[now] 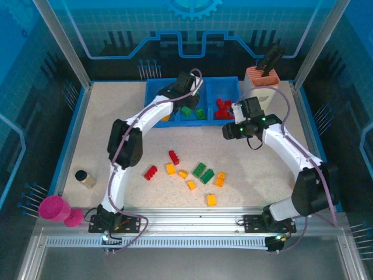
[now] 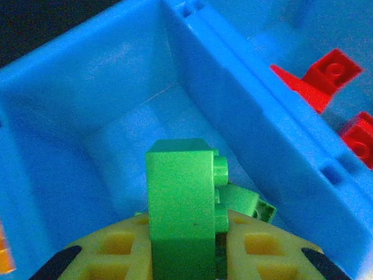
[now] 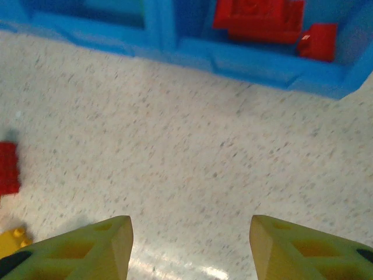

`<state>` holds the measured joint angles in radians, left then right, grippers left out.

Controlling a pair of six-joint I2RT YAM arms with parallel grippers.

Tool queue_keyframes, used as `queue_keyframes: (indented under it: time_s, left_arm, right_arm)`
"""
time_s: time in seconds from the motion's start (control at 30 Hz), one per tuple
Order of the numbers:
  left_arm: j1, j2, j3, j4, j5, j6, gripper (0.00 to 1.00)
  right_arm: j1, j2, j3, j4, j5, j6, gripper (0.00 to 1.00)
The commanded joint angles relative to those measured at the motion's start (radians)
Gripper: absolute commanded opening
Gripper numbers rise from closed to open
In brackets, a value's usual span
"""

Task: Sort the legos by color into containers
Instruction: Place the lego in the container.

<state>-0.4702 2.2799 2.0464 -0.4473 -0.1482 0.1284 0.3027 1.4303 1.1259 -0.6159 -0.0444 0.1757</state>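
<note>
Above the blue plastic tray, left gripper grasps one green studded brick.
Right gripper released; table: two red bricks, two green bricks, five orange bricks.

No words, numbers or brand names can be read anywhere. The one sign-like mark is a pale gear-wheel emblem at the top middle of the far blue back panel, cut off by the picture's edge, with angular outline strokes running left and right below it. The stud on the red brick is too blurred to tell any lettering.
</note>
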Motion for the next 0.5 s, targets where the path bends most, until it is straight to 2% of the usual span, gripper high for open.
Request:
queue_keyframes:
  time_s: [0.0, 0.1, 0.2, 0.47]
  left_arm:
    - [0.005, 0.131, 0.173, -0.085, -0.055, -0.053, 0.12]
    - [0.007, 0.26, 0.376, -0.152, -0.062, -0.057, 0.12]
    - [0.007, 0.352, 0.507, -0.171, -0.062, -0.052, 0.14]
    - [0.007, 0.417, 0.509, -0.102, -0.037, -0.075, 0.18]
  right_arm:
    - [0.024, -0.063, -0.047, -0.002, -0.016, 0.046, 0.57]
    - [0.043, -0.103, -0.082, -0.009, -0.023, 0.065, 0.57]
    - [0.064, -0.128, -0.106, 0.003, -0.029, 0.088, 0.57]
    - [0.135, -0.092, -0.089, 0.022, -0.009, 0.097, 0.58]
